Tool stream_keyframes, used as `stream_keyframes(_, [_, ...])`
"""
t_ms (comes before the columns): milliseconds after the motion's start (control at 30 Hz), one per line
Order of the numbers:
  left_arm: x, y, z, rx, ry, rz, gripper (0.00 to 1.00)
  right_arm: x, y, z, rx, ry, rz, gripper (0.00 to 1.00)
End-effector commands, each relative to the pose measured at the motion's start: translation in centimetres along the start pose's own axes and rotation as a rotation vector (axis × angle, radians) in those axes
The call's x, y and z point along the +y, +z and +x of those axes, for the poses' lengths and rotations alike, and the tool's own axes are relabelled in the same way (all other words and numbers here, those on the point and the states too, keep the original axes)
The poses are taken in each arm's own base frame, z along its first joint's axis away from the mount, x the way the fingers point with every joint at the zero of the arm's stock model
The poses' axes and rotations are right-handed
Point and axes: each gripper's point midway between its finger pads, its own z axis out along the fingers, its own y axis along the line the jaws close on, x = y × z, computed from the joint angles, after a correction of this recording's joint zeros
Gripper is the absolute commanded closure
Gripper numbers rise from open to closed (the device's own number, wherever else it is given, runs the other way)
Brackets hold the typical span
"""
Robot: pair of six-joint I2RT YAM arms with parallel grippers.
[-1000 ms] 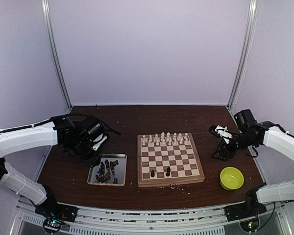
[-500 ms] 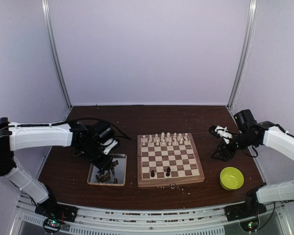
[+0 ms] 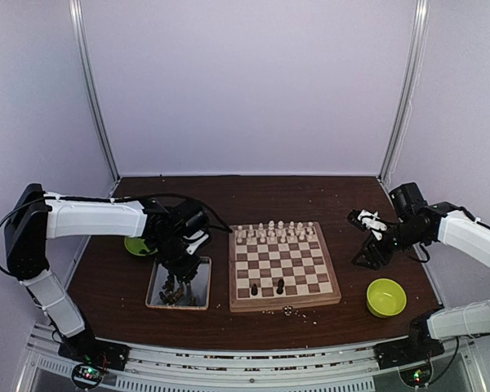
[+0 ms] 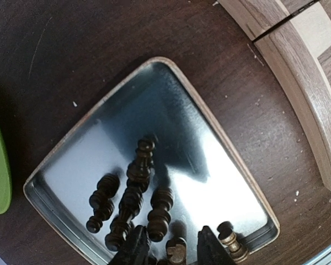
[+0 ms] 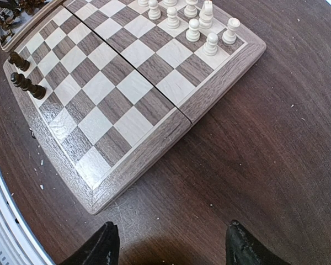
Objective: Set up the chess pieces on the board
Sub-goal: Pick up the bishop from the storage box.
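Several dark chess pieces (image 3: 173, 290) lie heaped in the silver tray (image 3: 202, 276), left of the board (image 3: 232, 269). My left gripper (image 3: 183, 268) hangs open just over the tray. In the left wrist view its fingertips (image 4: 137, 247) straddle a lying dark piece (image 4: 176, 249) at the edge of the heap (image 4: 135, 187). Two dark pieces (image 3: 254, 289) stand on the board's near rows and also show in the right wrist view (image 5: 27, 85). My right gripper (image 3: 364, 258) is open and empty over bare table right of the board (image 5: 138, 160).
Cream pieces (image 3: 278, 231) fill the board's far rows. A green bowl (image 3: 386, 297) sits right of the board. Another green bowl (image 3: 135, 245) lies behind the left arm, left of the tray (image 4: 209, 165). The board's border (image 4: 298, 61) runs close to the tray.
My left arm has swung right and down, from beside the tray to over the heap of dark pieces, uncovering the left green bowl. The right arm has not moved.
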Motion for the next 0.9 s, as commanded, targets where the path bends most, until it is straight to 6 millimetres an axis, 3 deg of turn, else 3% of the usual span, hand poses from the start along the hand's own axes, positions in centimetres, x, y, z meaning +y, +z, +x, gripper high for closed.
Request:
stream_keyframes(0, [-0.1, 0.0, -1.5, -0.024, -0.004, -0.012, 0.69, -0.2, -0.2, -0.4, 0.004, -0.010, 0.010, 0.34])
stream_keyframes(400, [0.0, 1.2, -0.8, 0.027, 0.010, -0.028, 0.72, -0.2, -0.1, -0.2, 0.011, -0.008, 0.006, 0.34])
stream_keyframes(600, [0.3, 1.3, -0.5, 0.039, 0.012, -0.047, 0.68, -0.2, -0.1, -0.2, 0.014, -0.009, 0.004, 0.34])
stream_keyframes(867, [0.0, 1.5, -0.2, 0.051, 0.017, -0.031, 0.74, -0.2, 0.0, -0.1, 0.017, -0.008, 0.004, 0.34])
